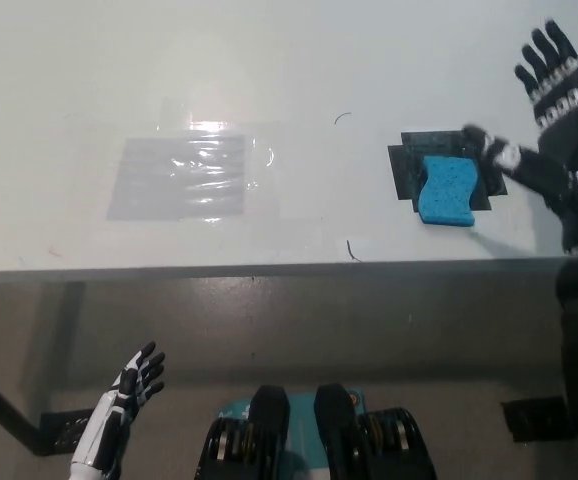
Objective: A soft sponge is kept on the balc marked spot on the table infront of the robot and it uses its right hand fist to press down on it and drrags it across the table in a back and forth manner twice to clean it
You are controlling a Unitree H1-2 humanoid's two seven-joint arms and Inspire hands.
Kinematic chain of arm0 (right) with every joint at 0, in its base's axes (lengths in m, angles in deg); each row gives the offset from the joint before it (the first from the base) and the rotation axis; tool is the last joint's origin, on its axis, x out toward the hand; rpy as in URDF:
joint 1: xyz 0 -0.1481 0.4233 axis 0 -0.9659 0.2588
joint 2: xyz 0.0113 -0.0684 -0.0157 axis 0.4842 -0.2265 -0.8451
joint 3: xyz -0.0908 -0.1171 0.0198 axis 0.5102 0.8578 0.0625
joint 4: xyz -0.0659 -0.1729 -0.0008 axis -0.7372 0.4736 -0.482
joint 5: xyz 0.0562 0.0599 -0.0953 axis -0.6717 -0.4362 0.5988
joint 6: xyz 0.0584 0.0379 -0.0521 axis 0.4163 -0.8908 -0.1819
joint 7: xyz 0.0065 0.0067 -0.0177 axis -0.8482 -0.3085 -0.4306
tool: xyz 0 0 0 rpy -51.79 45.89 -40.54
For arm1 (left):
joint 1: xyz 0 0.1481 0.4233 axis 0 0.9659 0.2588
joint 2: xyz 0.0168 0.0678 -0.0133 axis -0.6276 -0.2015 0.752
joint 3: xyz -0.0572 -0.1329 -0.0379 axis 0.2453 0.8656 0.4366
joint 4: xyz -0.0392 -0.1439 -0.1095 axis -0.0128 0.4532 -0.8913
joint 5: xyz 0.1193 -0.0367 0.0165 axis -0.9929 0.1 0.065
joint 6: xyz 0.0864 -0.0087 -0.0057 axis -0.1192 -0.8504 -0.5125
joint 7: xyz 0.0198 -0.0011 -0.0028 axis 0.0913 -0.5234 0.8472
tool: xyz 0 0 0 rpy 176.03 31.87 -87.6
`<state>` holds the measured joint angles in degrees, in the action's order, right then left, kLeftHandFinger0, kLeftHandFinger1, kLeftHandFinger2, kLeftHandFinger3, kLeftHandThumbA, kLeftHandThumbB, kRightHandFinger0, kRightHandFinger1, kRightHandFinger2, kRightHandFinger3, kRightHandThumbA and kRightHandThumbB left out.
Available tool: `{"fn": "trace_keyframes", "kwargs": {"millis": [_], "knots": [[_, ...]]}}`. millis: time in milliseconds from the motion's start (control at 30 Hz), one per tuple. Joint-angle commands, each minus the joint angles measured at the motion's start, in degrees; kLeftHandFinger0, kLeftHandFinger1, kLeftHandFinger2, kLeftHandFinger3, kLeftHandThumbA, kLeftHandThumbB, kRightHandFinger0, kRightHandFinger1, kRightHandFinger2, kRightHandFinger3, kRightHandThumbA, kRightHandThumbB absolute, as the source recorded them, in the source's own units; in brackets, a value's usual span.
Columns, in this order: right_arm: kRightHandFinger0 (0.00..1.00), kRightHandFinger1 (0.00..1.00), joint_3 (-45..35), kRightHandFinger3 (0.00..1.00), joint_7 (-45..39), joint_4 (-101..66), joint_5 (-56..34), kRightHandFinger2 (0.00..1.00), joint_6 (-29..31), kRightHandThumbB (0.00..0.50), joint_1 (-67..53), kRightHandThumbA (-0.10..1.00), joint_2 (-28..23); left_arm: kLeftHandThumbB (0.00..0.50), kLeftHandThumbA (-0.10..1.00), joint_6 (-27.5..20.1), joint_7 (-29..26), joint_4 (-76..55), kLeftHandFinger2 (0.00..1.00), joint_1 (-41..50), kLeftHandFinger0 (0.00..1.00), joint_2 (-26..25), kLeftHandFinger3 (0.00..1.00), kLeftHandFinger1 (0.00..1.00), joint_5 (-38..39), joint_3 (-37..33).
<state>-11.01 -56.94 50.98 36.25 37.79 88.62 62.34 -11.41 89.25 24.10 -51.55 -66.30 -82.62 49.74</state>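
Right hand hovers, fingers spread wide, holding nothing, beside the blue sponge (on its black mark); left hand open below the tabletop.

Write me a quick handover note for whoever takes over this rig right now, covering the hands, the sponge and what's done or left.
Right hand: black, open, raised at the table's right side, holding nothing.
Left hand: white, open, resting below the table edge at lower left.
Blue soft sponge: lying on the black marked spot on the white table, untouched.
Done: cannot tell from this view whether any wiping strokes are complete.
Left: if strokes remain, make a fist, press the sponge, drag back and forth.
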Motion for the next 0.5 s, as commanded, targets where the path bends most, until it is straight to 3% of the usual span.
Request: {"fn": "trace_keyframes", "kwargs": {"millis": [0, 67, 167, 300, 467], "knots": [[1.0, 1.0, 9.05, 1.0, -4.0, -52.99, 9.68, 1.0, 0.84, 0.389, -19.97, 1.0, 2.94, 0.5, 1.0, 0.19, 1.94, -2.02, 1.0, -3.58, 1.0, -2.14, 1.0, 1.0, -0.31, -0.63], [1.0, 1.0, 10.03, 1.0, -4.37, -48.78, 5.5, 1.0, 4.52, 0.351, -24.84, 1.0, 2.53, 0.5, 1.0, 0.08, 2.29, -1.99, 1.0, -3.74, 1.0, -2.02, 1.0, 1.0, -0.07, -0.86], [1.0, 1.0, 10.42, 1.0, -4.25, -42.49, 4.76, 1.0, 6.43, 0.355, -31.17, 1.0, 2.99, 0.5, 1.0, -0.35, 2.1, -1.64, 1.0, -4.24, 1.0, -1.74, 1.0, 1.0, -0.1, -0.86], [1.0, 1.0, 9.21, 1.0, -3.76, -32.96, 5.38, 1.0, 11.13, 0.286, -34.01, 1.0, 3.15, 0.5, 1.0, 0.09, 1.89, -1.74, 1.0, -4.71, 1.0, -1.55, 1.0, 1.0, 0.74, -0.35], [1.0, 1.0, 8.34, 1.0, -2.42, -20.24, 0.55, 1.0, 9.5, 0.284, -33.5, 1.0, 3.87, 0.5, 1.0, 0.19, 1.56, -1.45, 1.0, -5.88, 1.0, -1.25, 1.0, 1.0, 1.25, 0.18]]}}
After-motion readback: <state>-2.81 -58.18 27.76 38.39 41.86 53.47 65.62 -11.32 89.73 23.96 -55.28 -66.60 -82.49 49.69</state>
